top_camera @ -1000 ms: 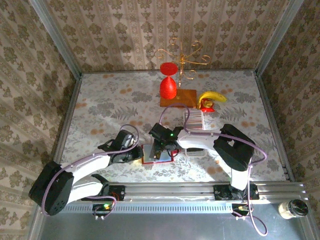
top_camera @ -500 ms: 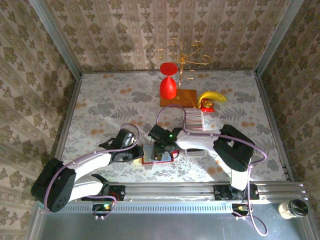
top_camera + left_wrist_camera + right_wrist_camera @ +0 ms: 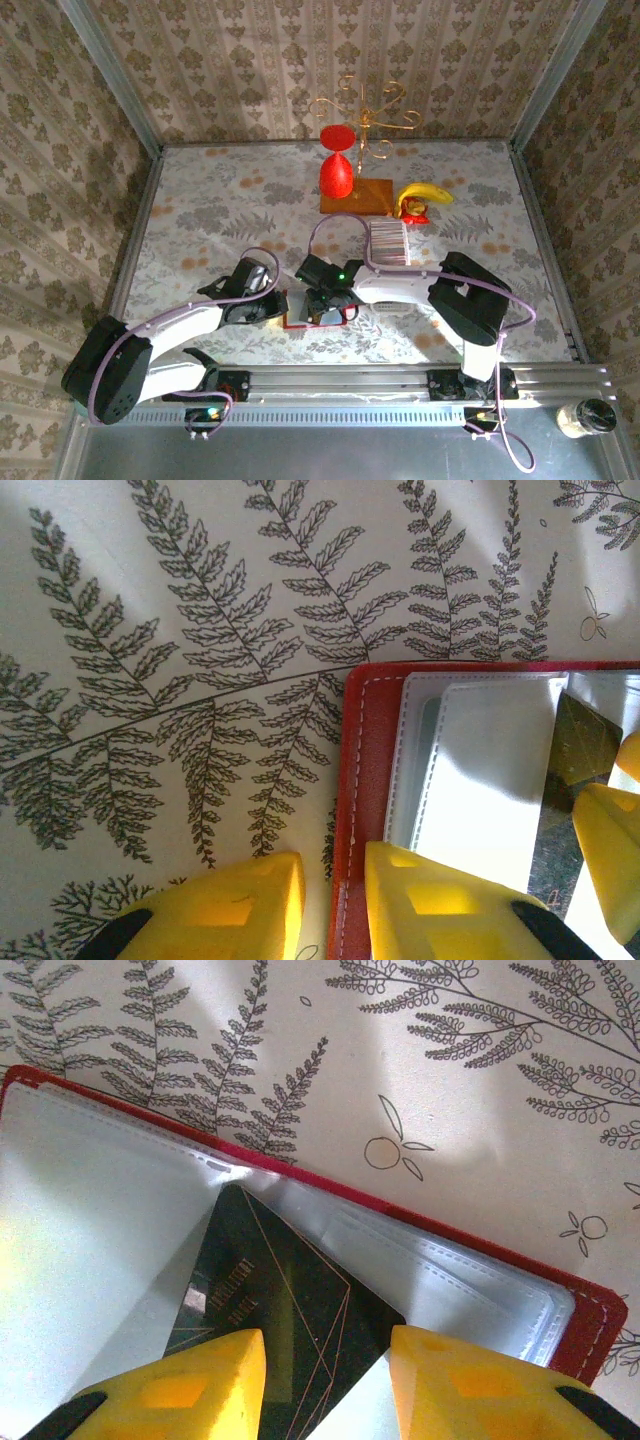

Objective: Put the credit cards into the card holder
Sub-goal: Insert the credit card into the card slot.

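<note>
**Skewed card could jam**

Your right end effector (image 3: 325,1338) is part open over a dark credit card (image 3: 275,1290), corner-first in the card holder (image 3: 355,760), lower centre of the overhead frame. Pushing could buckle the sleeve (image 3: 450,1270). Your left end effector (image 3: 333,865) straddles its red edge; grip unclear.

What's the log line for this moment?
right end effector: part open over dark credit card, corner in card holder sleeve | left end effector: straddling its red edge
</note>
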Robot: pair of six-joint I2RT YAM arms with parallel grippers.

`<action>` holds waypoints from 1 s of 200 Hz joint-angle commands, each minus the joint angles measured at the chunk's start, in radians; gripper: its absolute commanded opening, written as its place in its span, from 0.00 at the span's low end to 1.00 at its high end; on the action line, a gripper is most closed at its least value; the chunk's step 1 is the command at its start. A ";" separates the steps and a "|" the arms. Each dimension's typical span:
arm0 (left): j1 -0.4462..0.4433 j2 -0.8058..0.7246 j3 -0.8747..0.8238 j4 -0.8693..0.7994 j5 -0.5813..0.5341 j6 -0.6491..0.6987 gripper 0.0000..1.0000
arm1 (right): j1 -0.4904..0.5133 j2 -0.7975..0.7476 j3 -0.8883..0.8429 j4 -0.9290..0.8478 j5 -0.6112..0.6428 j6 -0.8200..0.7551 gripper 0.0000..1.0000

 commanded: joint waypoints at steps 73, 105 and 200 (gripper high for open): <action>0.005 0.020 -0.042 0.052 0.008 -0.008 0.24 | 0.017 -0.007 -0.054 0.142 -0.056 0.065 0.39; 0.005 0.016 -0.045 0.053 0.008 -0.011 0.24 | 0.017 -0.034 -0.081 0.219 -0.064 0.101 0.39; 0.005 -0.024 -0.063 0.036 0.003 -0.011 0.24 | 0.008 -0.123 -0.108 0.099 -0.007 0.241 0.40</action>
